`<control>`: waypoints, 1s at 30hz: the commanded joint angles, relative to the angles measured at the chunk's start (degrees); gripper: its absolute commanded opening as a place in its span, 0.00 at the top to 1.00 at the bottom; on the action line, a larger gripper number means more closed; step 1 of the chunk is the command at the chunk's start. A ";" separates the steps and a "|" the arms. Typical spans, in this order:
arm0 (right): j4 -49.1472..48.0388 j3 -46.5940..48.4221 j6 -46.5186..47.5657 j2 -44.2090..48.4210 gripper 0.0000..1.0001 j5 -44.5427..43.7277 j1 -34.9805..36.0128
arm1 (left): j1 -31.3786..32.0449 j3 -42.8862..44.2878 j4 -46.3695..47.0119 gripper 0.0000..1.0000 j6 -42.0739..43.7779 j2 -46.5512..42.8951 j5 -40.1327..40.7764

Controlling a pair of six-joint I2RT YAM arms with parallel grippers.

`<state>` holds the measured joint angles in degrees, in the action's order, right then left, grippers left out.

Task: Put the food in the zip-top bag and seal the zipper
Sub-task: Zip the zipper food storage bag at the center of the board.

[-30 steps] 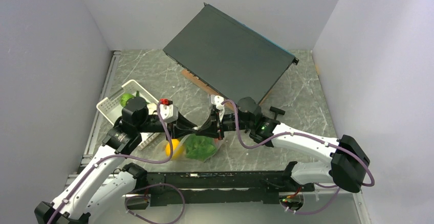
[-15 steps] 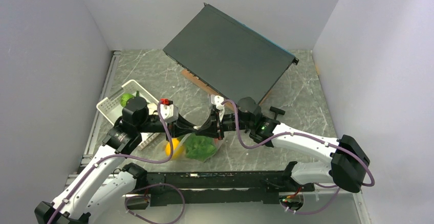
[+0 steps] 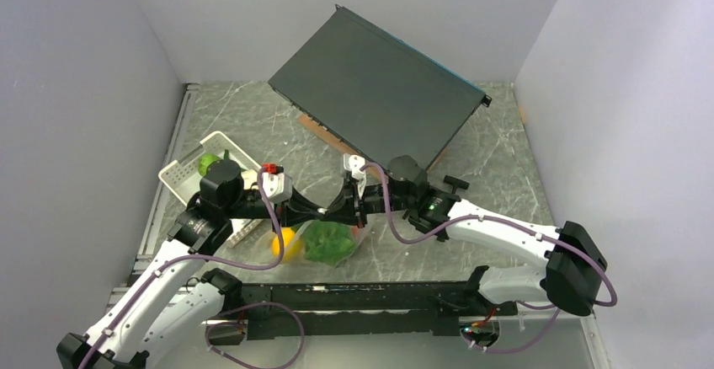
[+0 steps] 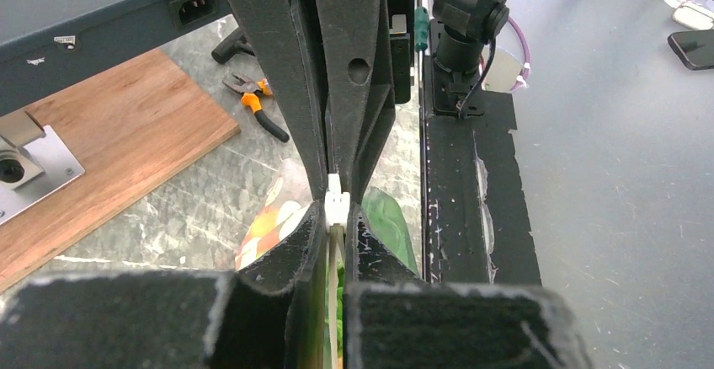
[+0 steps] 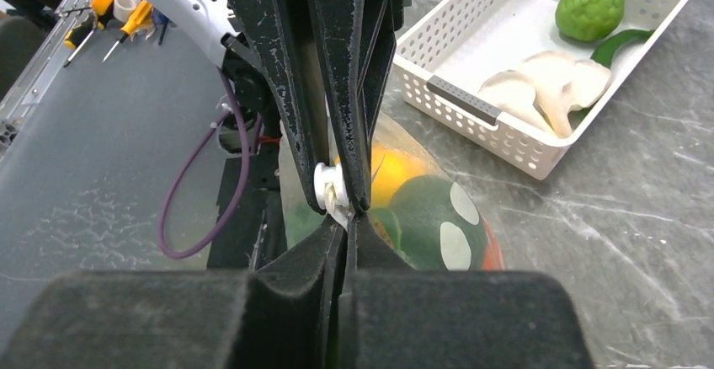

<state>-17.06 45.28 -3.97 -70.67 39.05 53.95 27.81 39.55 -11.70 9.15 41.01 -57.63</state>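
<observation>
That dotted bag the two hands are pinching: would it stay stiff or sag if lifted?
Probably sag: the bag is thin clear plastic bulging around an orange and lettuce. That load likely makes it bottom-heavy, so it may swing.

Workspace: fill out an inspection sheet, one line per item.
Surface: grey marbled table.
Job's things: zip-top bag held up by its mouth, lettuce and an orange-yellow fruit inside; mushrooms, green fruit and cucumber in the white basket.
Clutter: dark flat case, wooden board, pliers.
Pincers: left pincer and right pincer both shut on the zipper, tips meeting.
Cables: purple cables loop along both arms.
Surroundings: plain pale walls on three sides.
</observation>
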 commanded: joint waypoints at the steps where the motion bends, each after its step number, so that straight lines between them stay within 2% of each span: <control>1: -1.80 3.00 1.25 -0.12 1.00 -0.06 0.83 | -0.23 0.40 1.40 1.00 0.63 -0.10 -1.25; 5: -6.98 -0.72 -5.07 2.21 1.00 -6.86 1.16 | -0.23 1.25 -0.86 1.00 0.97 0.58 3.32; 7: -13.86 -5.38 -9.09 5.68 1.00 -12.19 1.30 | -0.26 1.61 -2.26 1.00 1.65 0.66 5.46; 9: -15.28 -7.83 -11.59 8.77 1.00 -16.83 1.21 | -0.28 1.71 -3.38 1.00 2.33 0.50 7.53; 16: -19.39 -11.92 -17.46 14.32 1.00 -22.69 1.20 | -0.39 1.76 -4.30 1.00 2.87 0.61 8.41; 22: -17.82 -13.94 -17.52 17.09 1.00 -26.92 0.63 | -0.42 1.59 -5.74 1.00 4.08 -0.58 8.72; 30: -5.69 -15.92 -14.77 26.24 1.00 -34.97 0.62 | -0.46 1.11 -5.89 1.00 4.45 -2.05 9.48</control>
<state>-25.50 29.93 -20.21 -50.78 12.34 55.35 27.94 39.59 -15.81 12.10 39.83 -49.63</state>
